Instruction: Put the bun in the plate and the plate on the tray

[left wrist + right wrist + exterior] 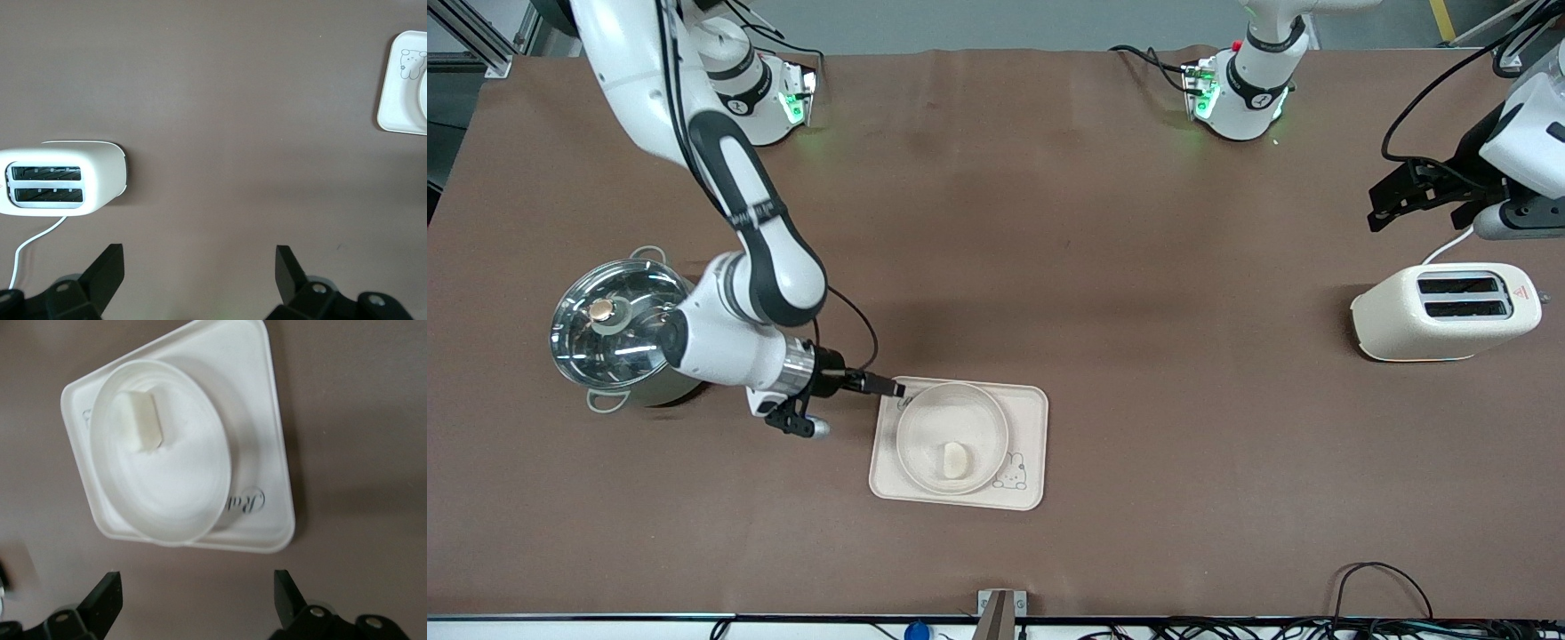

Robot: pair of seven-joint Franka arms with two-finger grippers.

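Nearby, steel pot (618, 331) beside right hand (889, 388); toaster (1445, 312) under left hand (1405, 197).

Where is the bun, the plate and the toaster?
bun (954, 460), front view, its top.
plate (925, 416), front view, bare inside near the rim.
toaster (1392, 324), front view, its cream side.

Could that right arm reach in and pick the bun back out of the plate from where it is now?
Probably yes. The right end effector is open beside the tray, at the plate rim. The bun lies uncovered in the plate, nothing over it. The left end effector waits open near the toaster.
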